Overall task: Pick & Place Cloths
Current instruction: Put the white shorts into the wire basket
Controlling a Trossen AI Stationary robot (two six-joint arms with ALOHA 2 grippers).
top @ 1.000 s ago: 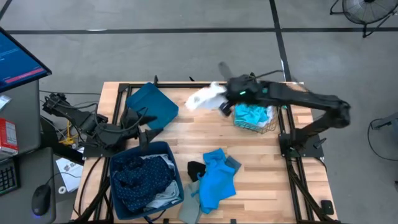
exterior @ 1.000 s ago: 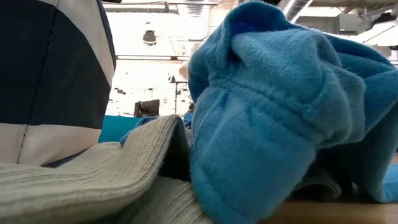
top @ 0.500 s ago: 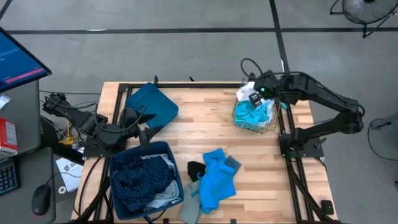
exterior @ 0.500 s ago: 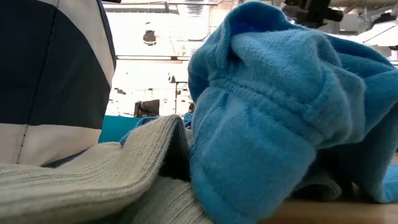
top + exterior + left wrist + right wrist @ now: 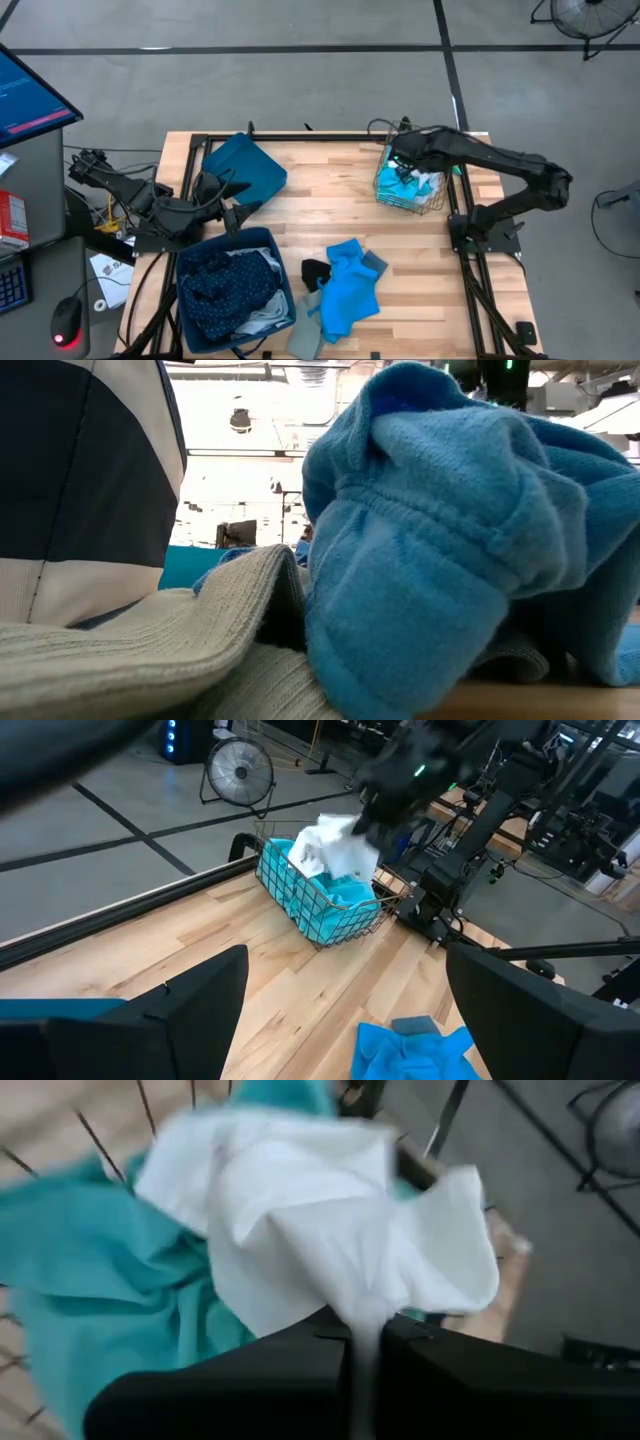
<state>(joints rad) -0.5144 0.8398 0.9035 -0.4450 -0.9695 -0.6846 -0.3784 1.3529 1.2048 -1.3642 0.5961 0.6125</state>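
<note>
One cloth now over the basket.
R gripper [image 5: 362, 1342], pinching white cloth [image 5: 320, 1230], swung from mid-table to wire basket [image 5: 410, 190]; drop looks next. L gripper [image 5: 340, 1010] wide, idle by bin [image 5: 192, 300].

no readable text, labels, brand marks, numbers or signs on anything in view

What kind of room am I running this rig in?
Probably a lab or workshop bay. There is bare grey floor marked with dark tape lines, a standing floor fan, a computer monitor beside the wooden table, and metal frames with cabling behind.
</note>
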